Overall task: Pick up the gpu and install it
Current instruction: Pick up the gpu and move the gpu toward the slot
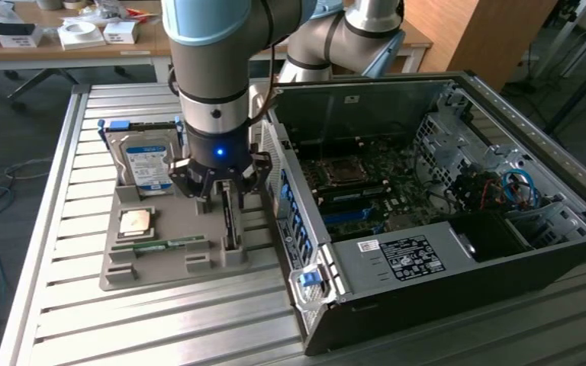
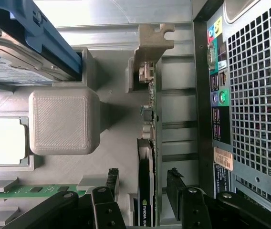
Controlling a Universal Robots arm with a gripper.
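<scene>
Inspected a slatted metal table [image 1: 89, 320] in a workshop, with cluttered desks [image 1: 69, 38] at the back. Found the gripper [image 1: 219, 187] [image 2: 142, 180] lowered over a grey fixture tray [image 1: 171, 221] [image 2: 116, 143], jaws spread most of the way and holding nothing.

Located the gpu [image 1: 230, 221] [image 2: 145, 191] directly between the jaws, standing on edge in a tray slot, one fingertip to either side. Saw a gap on both sides and no contact. Noted the card's pale bracket end [image 2: 150, 43] lying ahead of the jaws along the slot.

Recorded, beyond one finger on the side away from the case: a green memory stick [image 1: 161, 245] [image 2: 30, 191] flat in the tray, a processor chip [image 1: 135, 221] [image 2: 4, 140] in its recess, and a hard drive [image 1: 149, 160] [image 2: 11, 62] with blue label standing upright past that.

Recorded, just beyond the other finger: the rear panel of an open computer case [image 1: 426, 267] [image 2: 259, 95], motherboard [image 1: 359, 183] exposed inside. Could not tell from this angle which expansion slot was meant for the card.

Judged progress as early:
- Approach and alignment over the card appeared complete.
- Grasp not yet made; card seated in the tray.
- Lift, carry to the case and seating in the board all outstanding.
</scene>
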